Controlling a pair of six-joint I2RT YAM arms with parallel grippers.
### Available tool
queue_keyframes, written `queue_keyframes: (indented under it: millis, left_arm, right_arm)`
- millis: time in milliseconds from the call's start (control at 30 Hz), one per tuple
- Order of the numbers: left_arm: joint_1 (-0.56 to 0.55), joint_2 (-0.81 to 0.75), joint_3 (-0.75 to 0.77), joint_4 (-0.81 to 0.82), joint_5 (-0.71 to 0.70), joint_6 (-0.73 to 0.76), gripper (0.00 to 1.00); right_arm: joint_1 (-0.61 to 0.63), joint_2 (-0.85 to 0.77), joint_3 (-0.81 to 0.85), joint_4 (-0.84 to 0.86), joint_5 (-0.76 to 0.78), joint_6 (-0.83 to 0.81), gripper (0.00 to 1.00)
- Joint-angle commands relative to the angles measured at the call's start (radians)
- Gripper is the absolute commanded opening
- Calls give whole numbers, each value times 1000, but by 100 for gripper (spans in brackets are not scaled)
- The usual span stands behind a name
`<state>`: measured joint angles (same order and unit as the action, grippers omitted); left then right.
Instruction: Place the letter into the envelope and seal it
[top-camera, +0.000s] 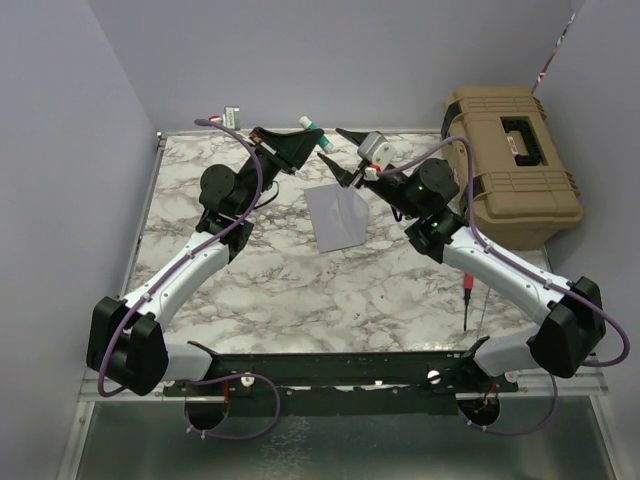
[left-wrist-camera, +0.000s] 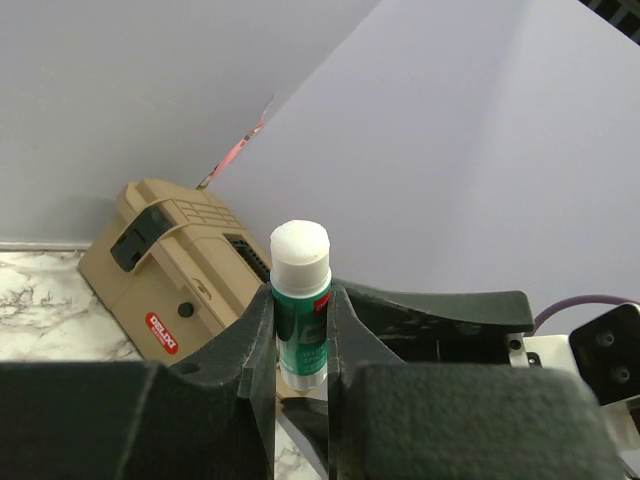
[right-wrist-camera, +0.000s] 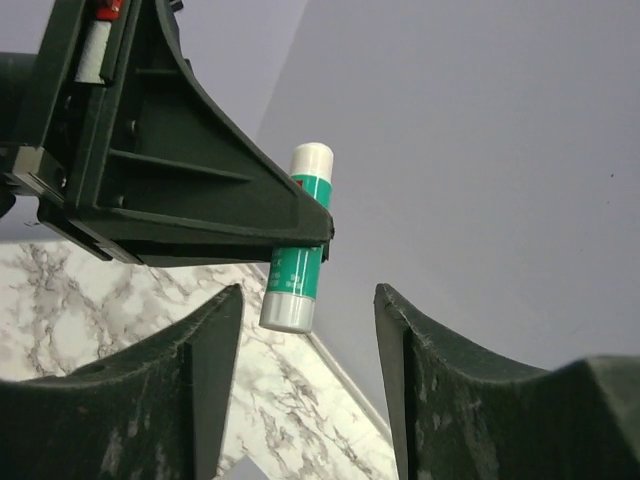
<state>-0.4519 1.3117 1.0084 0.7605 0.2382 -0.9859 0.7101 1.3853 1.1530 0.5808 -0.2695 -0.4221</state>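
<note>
Black-fingered, the left gripper (top-camera: 303, 138) hangs above the far-left corner of the flat grey-lavender paper envelope (top-camera: 337, 217), pinching a green-and-white plastic glue stick (top-camera: 310, 122) around its middle. That envelope lies flat on the marble-patterned table (top-camera: 300, 290). The right gripper (top-camera: 333, 150), above the envelope's far edge, has its jaws spread empty, and a tan plastic toolbox (top-camera: 510, 160) stands well to the envelope's right.

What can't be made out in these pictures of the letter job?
1. The letter: in no view; the top view cannot show whether it is inside the envelope.
2. The envelope's flap: too small in the top view to tell open from sealed.
3. The glue stick label: in the left wrist view, its print is too small to read.
</note>
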Motion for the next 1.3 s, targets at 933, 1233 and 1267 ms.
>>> queue_keyframes:
  millis: [933,1233,1267]
  left_arm:
    - [2,-26,37,10,82,117,0]
    - [11,-38,32,76,164,104,0]
    - [11,-39,31,86,173,97,0]
  right_arm:
    - [-78,23,166,-236,-93,1060,0]
    - [-202,74,-49,313,-229,1751,0]
    - [-208,93,-55,367,-243,1794,0]
